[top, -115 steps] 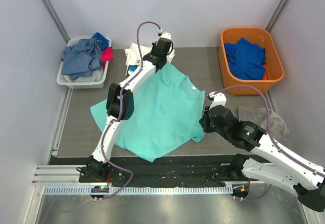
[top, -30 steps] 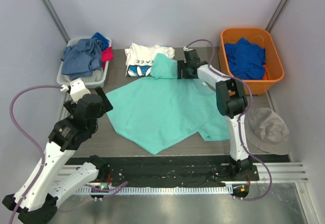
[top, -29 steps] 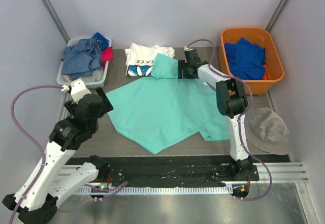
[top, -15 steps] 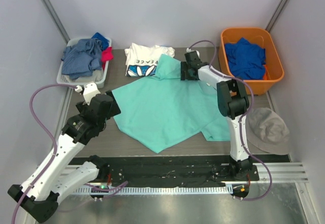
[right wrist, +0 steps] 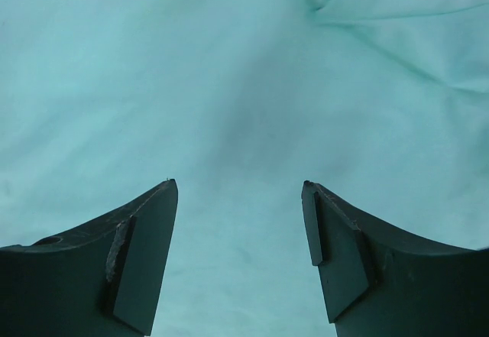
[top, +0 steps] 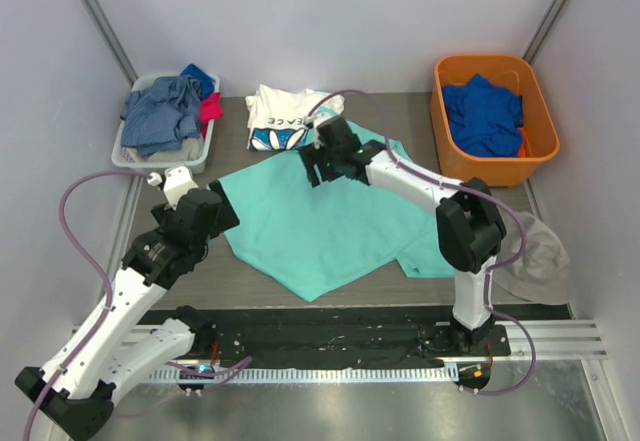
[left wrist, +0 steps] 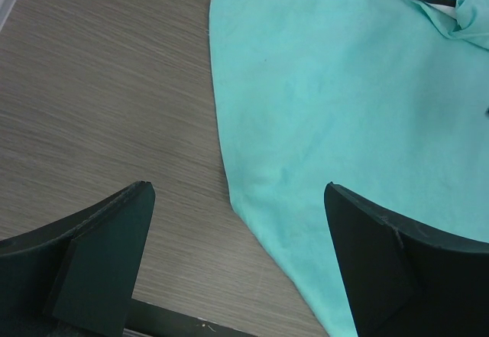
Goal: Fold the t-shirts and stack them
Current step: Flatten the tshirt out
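The mint-teal t-shirt lies spread and rumpled across the middle of the table. Behind it, the white printed t-shirt lies folded, its edge under the teal cloth. My left gripper is open at the teal t-shirt's left corner; in the left wrist view my left gripper straddles the shirt's edge, holding nothing. My right gripper hovers open over the shirt's back part. In the right wrist view my right gripper shows only teal cloth below it and nothing between its fingers.
A white basket of grey-blue clothes stands at the back left. An orange bin holding a royal blue garment stands at the back right. A grey cloth lies at the right, and a black rail runs along the near edge.
My right gripper swung from the shirt's back right sleeve leftward and nearer, over the cloth. My left arm moved up to the shirt's left corner. Both grippers opened.
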